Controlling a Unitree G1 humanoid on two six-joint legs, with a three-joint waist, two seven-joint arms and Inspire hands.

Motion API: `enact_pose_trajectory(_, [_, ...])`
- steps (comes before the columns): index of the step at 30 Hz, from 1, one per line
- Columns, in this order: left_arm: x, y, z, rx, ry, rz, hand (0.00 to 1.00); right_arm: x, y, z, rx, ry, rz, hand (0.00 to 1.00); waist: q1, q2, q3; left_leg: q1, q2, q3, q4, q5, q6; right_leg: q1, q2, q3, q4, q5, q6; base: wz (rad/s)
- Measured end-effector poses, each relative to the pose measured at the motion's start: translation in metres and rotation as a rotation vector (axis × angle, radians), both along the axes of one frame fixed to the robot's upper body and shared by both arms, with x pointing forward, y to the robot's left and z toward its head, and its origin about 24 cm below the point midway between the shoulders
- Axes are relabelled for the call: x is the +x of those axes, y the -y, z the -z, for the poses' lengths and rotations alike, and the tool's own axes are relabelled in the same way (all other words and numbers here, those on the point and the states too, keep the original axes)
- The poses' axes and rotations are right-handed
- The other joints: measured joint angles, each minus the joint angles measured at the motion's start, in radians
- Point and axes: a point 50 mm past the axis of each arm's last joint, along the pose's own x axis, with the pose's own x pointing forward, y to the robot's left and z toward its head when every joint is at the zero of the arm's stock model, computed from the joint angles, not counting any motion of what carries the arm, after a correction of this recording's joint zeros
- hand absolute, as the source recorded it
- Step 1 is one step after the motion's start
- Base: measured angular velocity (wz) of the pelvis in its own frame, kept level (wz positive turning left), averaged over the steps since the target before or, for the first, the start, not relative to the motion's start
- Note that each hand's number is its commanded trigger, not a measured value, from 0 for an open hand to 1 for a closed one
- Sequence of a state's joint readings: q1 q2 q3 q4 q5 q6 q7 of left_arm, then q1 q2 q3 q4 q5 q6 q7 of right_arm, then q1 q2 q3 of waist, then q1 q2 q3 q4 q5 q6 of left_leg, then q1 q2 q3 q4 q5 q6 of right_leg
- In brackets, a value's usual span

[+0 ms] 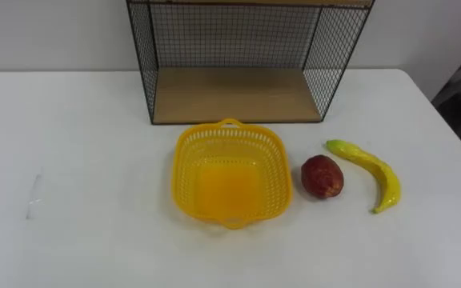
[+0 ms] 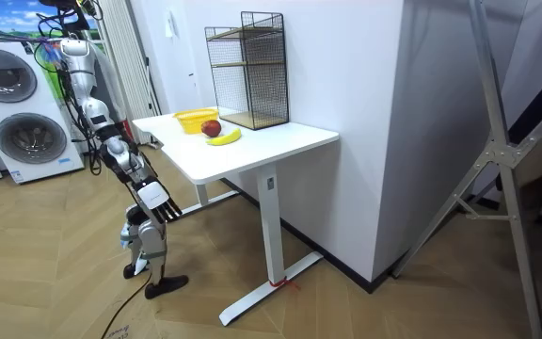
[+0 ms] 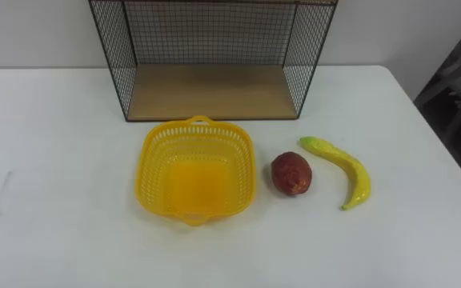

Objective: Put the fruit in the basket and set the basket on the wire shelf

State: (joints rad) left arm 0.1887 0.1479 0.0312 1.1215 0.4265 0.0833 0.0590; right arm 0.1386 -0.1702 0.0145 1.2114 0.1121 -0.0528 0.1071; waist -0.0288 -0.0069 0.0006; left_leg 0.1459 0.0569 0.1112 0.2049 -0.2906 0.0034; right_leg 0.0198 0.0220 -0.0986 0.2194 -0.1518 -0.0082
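Step in hand: the very start, nothing picked yet. The yellow perforated plastic basket [image 1: 184,172] sits empty mid-table, handle twd the back edge. The dark red apple-like fruit [image 1: 322,177] lies just beside its right wall, not touching. The yellow curved banana [image 1: 374,172] is next to that, nearer the right edge of the white table [image 1: 78,144].

The black wire shelf w/ wooden boards [image 1: 234,94] stands at the back edge, right behind the basket, open side fwd and lower board bare.

In the room view the robot stands at the table's front edge. Its right hand [image 2: 155,198] hangs below table level, fingers straight-ish and loose, nothing in them.

Next move, prob.: lift the right arm over the table and take the red fruit first, as it's closest to the basket, then the banana. Round fruit may roll if nudged, so it needs a top-down wrap.

Nothing blocks the way to fruit or shelf. Two white washing machines [image 2: 7,80] stand behind the robot, one on top of the other.
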Motion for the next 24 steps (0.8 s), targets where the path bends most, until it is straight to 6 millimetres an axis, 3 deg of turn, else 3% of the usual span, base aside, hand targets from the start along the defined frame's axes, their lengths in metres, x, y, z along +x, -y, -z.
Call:
enact_pose_trajectory(7, [-0.0028, 0.0012, 0.0005, -0.004, -0.010, 0.002, 0.00, -0.0071, 0.0004, 0.0013, -0.025, -0.032, 0.013, 0.00, 0.007, -0.002, 0.0020, 0.000, 0.000, 0.018, -0.001, 0.000, 0.000, -0.006, 0.002, 0.020, 0.005, -0.001, 0.001, -0.05])
enact_pose_trajectory(12, [-0.0035, 0.0006, 0.0001, 0.005, -0.001, -0.001, 0.00, -0.0088, -0.0050, 0.0031, -0.026, -0.026, 0.112, 0.00, 0.006, 0.000, 0.0002, -0.004, 0.001, 0.026, -0.008, 0.000, 0.000, -0.018, 0.009, 0.041, 0.006, 0.001, 0.001, -0.08])
enact_pose_trajectory(24, [-0.0050, -0.0003, -0.0009, 0.053, 0.047, -0.011, 0.00, -0.0057, -0.0039, 0.0022, -0.004, 0.030, 0.306, 0.00, -0.001, -0.002, -0.0009, 0.007, 0.002, 0.030, -0.005, 0.000, 0.000, -0.010, 0.011, 0.044, 0.008, 0.002, 0.001, 0.00])
